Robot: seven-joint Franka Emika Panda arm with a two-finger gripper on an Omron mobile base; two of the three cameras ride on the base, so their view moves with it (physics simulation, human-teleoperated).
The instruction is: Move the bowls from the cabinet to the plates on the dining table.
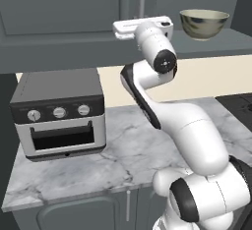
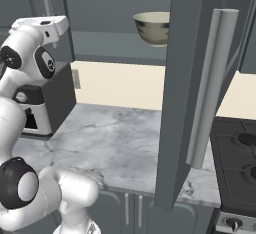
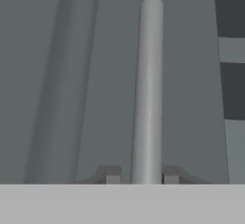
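From the hand view I see my gripper (image 3: pixel 142 176) open around the cabinet's handle (image 3: pixel 148 89) — the base views add the cream bowl (image 1: pixel 204 23) inside.

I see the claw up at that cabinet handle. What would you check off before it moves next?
1. Claw straddling the silver bar handle: ok.
2. Claw squeezed shut on the handle: not ok, fingers sit open on either side of it.
3. This cabinet door swung open: not ok, it looks flat and shut.
4. Cream bowl upright on the shelf: ok.
5. Red bowl located: cannot tell.
6. Toaster oven below the arm's swing: ok.
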